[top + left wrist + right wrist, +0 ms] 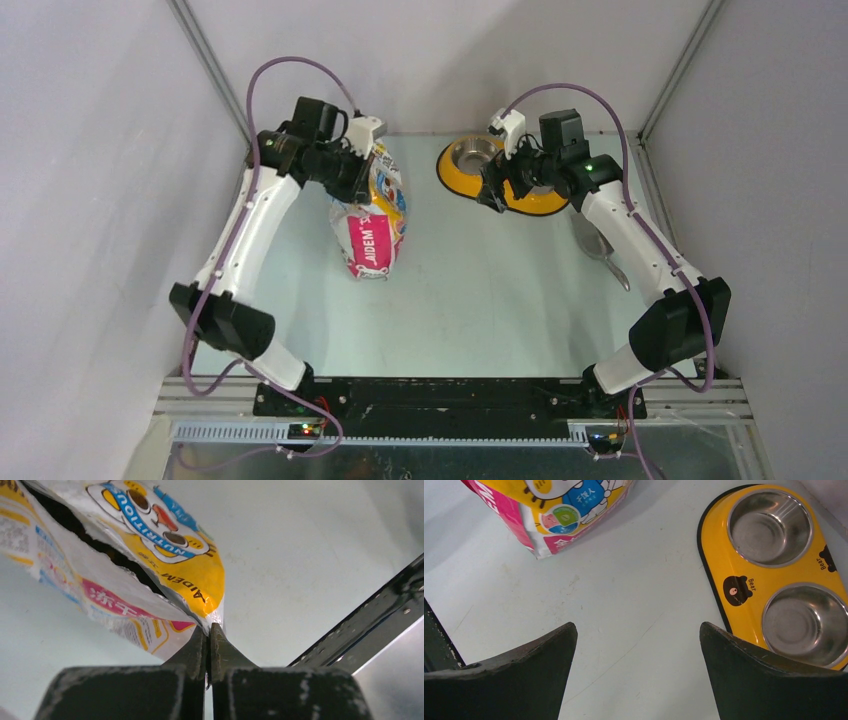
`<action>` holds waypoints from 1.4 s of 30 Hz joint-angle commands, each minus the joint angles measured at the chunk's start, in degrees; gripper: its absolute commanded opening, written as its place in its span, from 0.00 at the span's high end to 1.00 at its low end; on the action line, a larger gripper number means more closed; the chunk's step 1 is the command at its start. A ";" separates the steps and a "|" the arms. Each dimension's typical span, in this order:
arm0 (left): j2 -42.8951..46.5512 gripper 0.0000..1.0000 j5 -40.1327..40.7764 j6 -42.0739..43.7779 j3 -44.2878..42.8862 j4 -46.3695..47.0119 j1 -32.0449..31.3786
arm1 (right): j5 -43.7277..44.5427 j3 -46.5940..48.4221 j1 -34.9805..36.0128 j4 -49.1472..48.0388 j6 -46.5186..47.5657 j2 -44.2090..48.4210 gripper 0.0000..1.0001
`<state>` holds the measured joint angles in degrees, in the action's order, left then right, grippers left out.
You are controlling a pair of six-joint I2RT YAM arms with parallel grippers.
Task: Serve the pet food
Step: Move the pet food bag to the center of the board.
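Note:
A glossy white, orange and pink bag (372, 225) with a cartoon cat stands at the back left of the table. My left gripper (362, 165) is shut on its top corner. In the left wrist view the pinched seam sits right at the fingertips of the left gripper (210, 627), and the bag (165, 555) gapes open with a dark inside. The pet food itself is hidden in the bag. My right gripper (497, 185) hangs open and holds nothing, over bare table between the bag (559, 515) and the yellow feeder (736, 587). The feeder's two steel bowls look empty.
The yellow double-bowl feeder (447, 172) lies at the back, right of centre. A grey metal scoop (600, 248) rests on the table beside the right arm. Aluminium frame rails run along the back corners and side walls.

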<state>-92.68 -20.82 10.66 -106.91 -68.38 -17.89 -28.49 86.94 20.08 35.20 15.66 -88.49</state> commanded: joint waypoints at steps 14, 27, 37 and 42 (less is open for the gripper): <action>34.37 1.00 15.29 23.64 18.55 -2.81 -2.02 | 1.52 8.55 9.18 5.14 21.33 0.08 0.02; 34.80 0.90 19.85 19.37 25.89 13.40 7.94 | -2.65 24.36 14.87 8.45 30.82 -11.34 0.03; 36.52 0.80 11.90 16.91 31.14 11.47 7.90 | -2.53 43.91 18.48 20.92 45.00 -26.68 0.03; 36.26 0.75 10.86 17.63 32.02 9.21 7.96 | -4.48 44.70 19.80 19.88 48.26 -27.40 0.02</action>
<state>-56.84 -7.22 28.47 -74.98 -59.02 -10.31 -30.61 128.46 38.92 53.63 58.76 -116.27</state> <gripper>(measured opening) 0.221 0.979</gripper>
